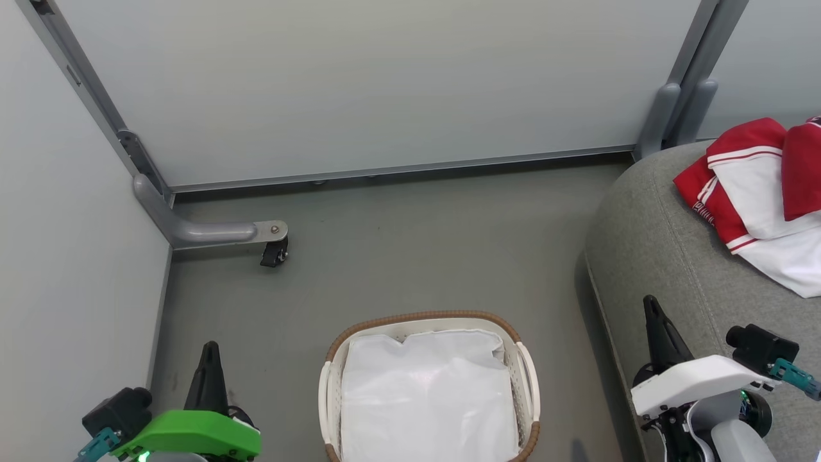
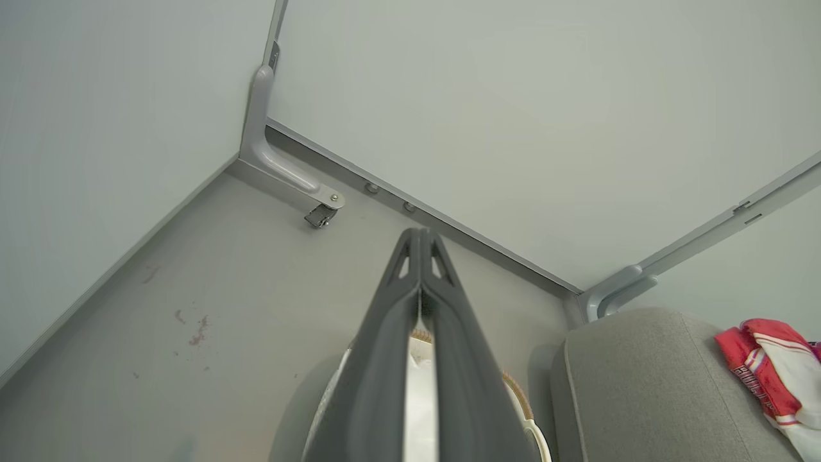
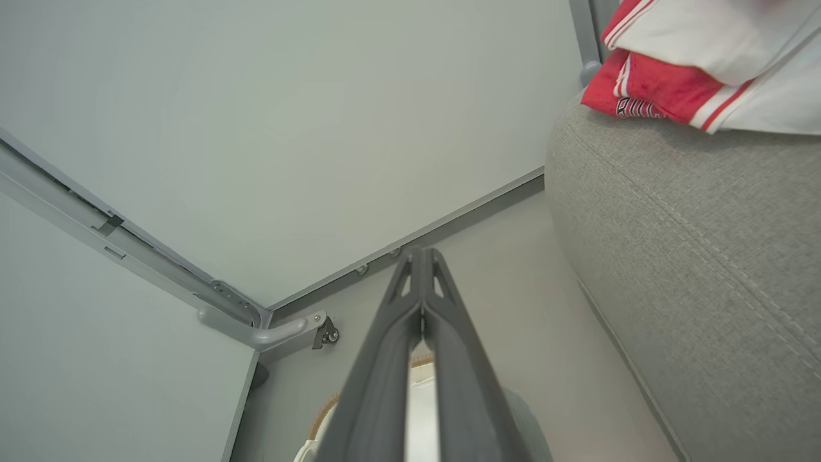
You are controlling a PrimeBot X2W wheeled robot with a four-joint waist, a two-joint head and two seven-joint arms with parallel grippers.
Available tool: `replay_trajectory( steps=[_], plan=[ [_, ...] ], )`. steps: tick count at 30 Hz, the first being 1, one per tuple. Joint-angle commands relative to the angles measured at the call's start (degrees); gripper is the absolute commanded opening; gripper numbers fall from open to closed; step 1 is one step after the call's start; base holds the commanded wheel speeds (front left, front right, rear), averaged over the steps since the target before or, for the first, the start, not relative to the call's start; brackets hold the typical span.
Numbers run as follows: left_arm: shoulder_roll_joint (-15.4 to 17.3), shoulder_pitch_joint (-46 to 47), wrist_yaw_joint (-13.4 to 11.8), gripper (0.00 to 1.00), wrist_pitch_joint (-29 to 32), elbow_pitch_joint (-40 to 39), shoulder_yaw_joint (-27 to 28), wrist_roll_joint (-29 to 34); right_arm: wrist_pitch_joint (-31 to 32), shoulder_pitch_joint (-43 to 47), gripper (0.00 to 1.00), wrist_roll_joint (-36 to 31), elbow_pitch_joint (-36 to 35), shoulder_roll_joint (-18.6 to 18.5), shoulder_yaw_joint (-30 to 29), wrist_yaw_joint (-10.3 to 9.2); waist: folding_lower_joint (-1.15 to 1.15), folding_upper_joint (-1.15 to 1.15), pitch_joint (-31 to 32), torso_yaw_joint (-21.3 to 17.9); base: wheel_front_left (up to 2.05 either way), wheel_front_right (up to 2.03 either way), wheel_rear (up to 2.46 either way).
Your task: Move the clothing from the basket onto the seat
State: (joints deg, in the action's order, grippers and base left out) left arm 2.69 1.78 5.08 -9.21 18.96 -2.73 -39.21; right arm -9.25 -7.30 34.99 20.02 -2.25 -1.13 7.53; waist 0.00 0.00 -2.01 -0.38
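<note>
Cut off or hidden: the clothing (image 1: pixel 763 192) runs past the right edge of the head view, so its full extent cannot be told; its dark lettering is too small to read; the basket (image 1: pixel 423 317) loses its near end under the bottom edge; in both wrist views the fingers cover most of it.
Hard to count: red and white folds overlap, so the number of garments cannot be told.
Counts: one basket; one seat (image 1: pixel 654 256); two grippers, the left gripper (image 1: pixel 210 350) and the right gripper (image 1: pixel 651 305); one small black caster wheel (image 1: pixel 274 253).
Clothing position: heaped on the seat at the far right, well apart from the basket.
Basket: oval white plastic with a brown woven rim; a smooth white liner cloth (image 1: pixel 426 398) lies inside; it stands on the floor (image 1: pixel 417 244) near the seat.
Seat: grey woven fabric; rounded corner; stitched seam.
Left gripper: dark tapered fingers pressed together, holding nothing; left of the basket.
Right gripper: fingers likewise pressed together, holding nothing; seen against the seat's left edge.
Surroundings: smooth pale wall panels (image 1: pixel 385 83); matte grey floor.
</note>
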Motion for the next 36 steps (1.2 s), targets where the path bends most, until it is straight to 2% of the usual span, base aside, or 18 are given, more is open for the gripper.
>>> replay_trajectory(
  steps=[1, 36],
  plan=[
    [0.13, 1.43, 0.36, 0.00, 0.43, -1.00, 0.57, -2.02, 0.50, -0.25, 0.00, 2.37, -1.17, -0.32, -0.35, -0.01, 0.00, 0.00, 0.03, 0.01, 0.00, 0.00, 0.00],
    [0.20, 3.10, 1.36, 0.00, 7.34, -2.89, 4.53, -25.03, 7.42, 0.40, 0.00, 27.09, -3.48, -0.54, -2.69, -0.03, 0.00, 0.00, 0.64, 0.13, 0.00, 0.00, 0.00]
  ],
)
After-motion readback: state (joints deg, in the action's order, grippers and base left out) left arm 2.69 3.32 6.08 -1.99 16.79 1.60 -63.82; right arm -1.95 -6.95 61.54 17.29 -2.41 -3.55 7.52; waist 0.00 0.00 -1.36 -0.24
